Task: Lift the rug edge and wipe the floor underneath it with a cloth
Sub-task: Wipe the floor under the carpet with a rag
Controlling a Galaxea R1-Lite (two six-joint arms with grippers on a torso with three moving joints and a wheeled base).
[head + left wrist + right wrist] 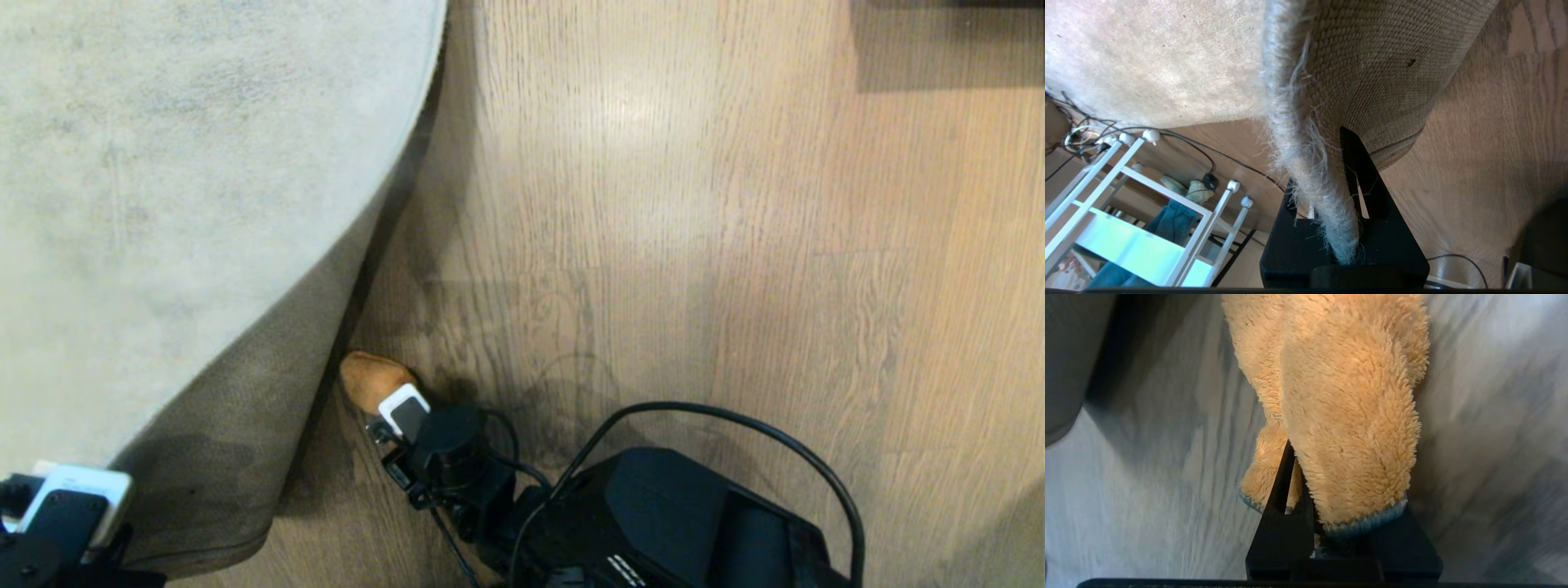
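Note:
The pale grey rug point(163, 204) covers the left of the head view. Its near corner is lifted and folded back, showing the brownish woven backing point(245, 408). At the bottom left corner of that view my left gripper point(65, 506) is shut on the rug edge point(1306, 171), whose frayed pile runs between its black fingers point(1359, 171). My right gripper point(384, 412) is shut on the mustard-tan cloth point(371, 380), which lies against the wood-plank floor point(653, 245) right beside the raised rug. Up close the fluffy cloth point(1347, 416) hides one finger.
A black cable point(735, 425) loops over the floor from my dark right arm. A dark piece of furniture point(947, 41) stands at the far right. Beyond the rug, the left wrist view shows a white rack point(1126, 196) and loose wires point(1081, 130).

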